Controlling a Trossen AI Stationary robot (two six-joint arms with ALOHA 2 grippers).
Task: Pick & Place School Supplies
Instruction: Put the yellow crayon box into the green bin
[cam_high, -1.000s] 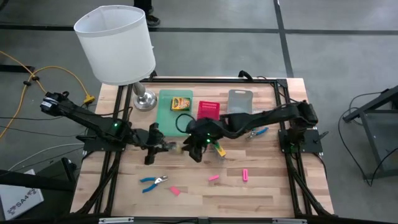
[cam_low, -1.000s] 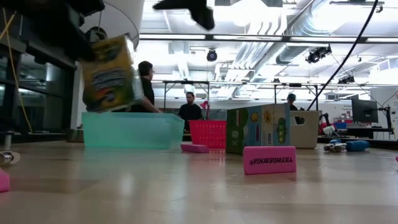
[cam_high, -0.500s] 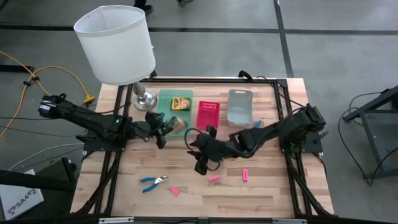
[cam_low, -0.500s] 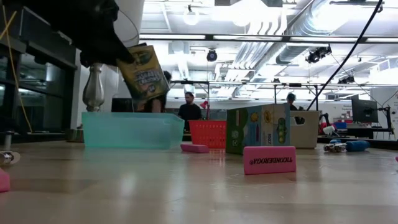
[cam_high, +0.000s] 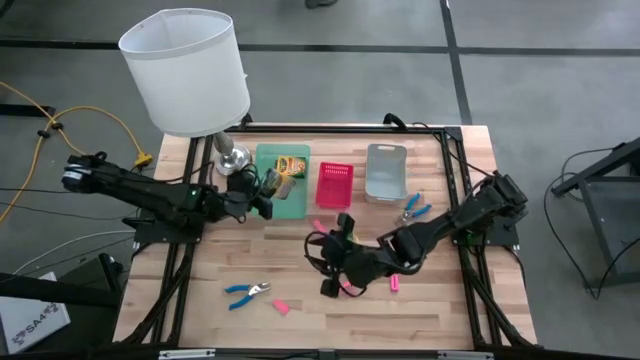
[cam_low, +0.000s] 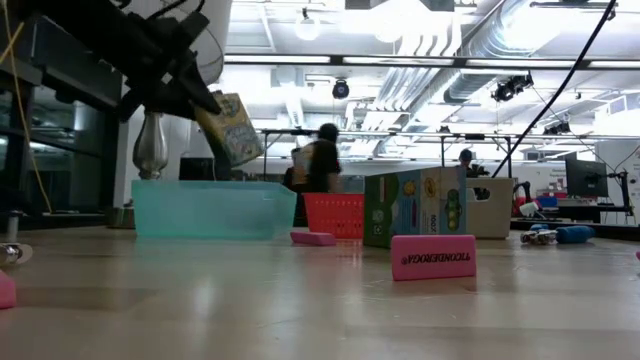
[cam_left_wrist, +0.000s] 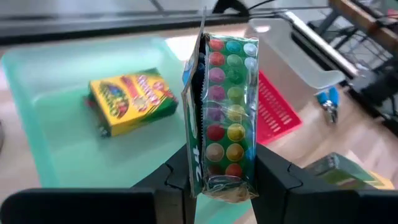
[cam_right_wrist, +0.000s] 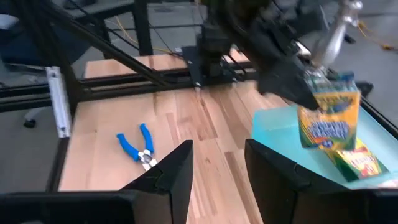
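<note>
My left gripper (cam_high: 264, 196) (cam_left_wrist: 224, 186) is shut on a yellow-and-green crayon box (cam_left_wrist: 225, 106) (cam_low: 232, 128) above the green tray (cam_high: 270, 160). A second crayon box (cam_high: 292, 163) (cam_left_wrist: 130, 99) lies flat on that tray's floor. The third crayon box (cam_low: 415, 207) stands on the table; my right arm hides it in the high view. My right gripper (cam_high: 334, 266) (cam_right_wrist: 217, 180) hovers open over the table's middle, touching nothing. Pink erasers (cam_high: 394, 281) (cam_high: 280, 307) (cam_low: 432, 257) are on the table, as are two blue-handled tools (cam_high: 247, 291) (cam_high: 415, 210). My left gripper pinches the crayon box between its two fingers (cam_left_wrist: 273, 180), one on each side at the box's end nearest the wrist (cam_left_wrist: 224, 177). The fingers come from the table's left, slanting down. The box is lifted clear and sticks out tilted beyond the fingertips, over the green tray.
A pink tray (cam_high: 335, 183) and a grey tray (cam_high: 386, 170) sit in a row to the right of the green one. A white-shaded lamp (cam_high: 187, 70) stands at the far left corner, its base (cam_high: 232, 162) beside the green tray. People move in the room beyond.
My left gripper has carried the crayon box from the table's middle toward the far edge, over the green tray, and the box has tipped further over. My right gripper has drawn back from the middle toward the near edge.
</note>
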